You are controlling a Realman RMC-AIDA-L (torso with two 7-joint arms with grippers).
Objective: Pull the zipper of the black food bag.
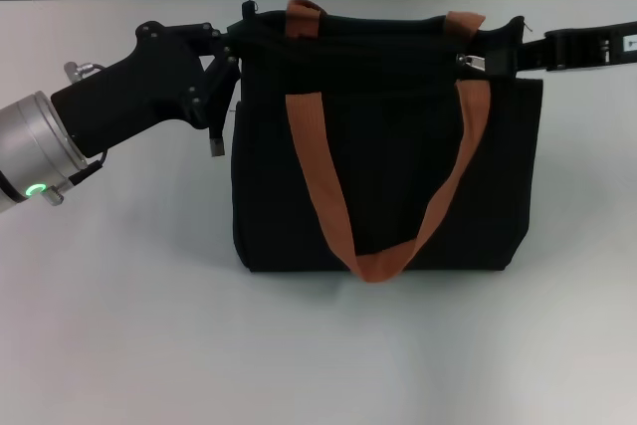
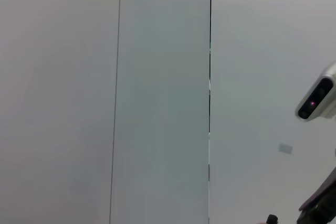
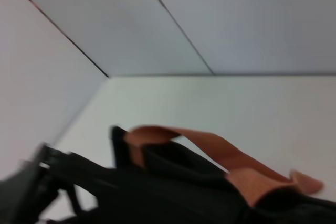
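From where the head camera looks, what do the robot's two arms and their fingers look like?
The left arm is a silver metal cylinder with a glowing green ring light, ending in a chunky matte-black left gripper with dark linkage fingers tipped in grey. The right gripper is also black and slimmer from here, carrying a small white label near the frame edge. No loose cables are clearly visible.

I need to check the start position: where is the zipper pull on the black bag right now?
In the head view, the zipper sits at the top right end of the black food bag, beside the right claw.
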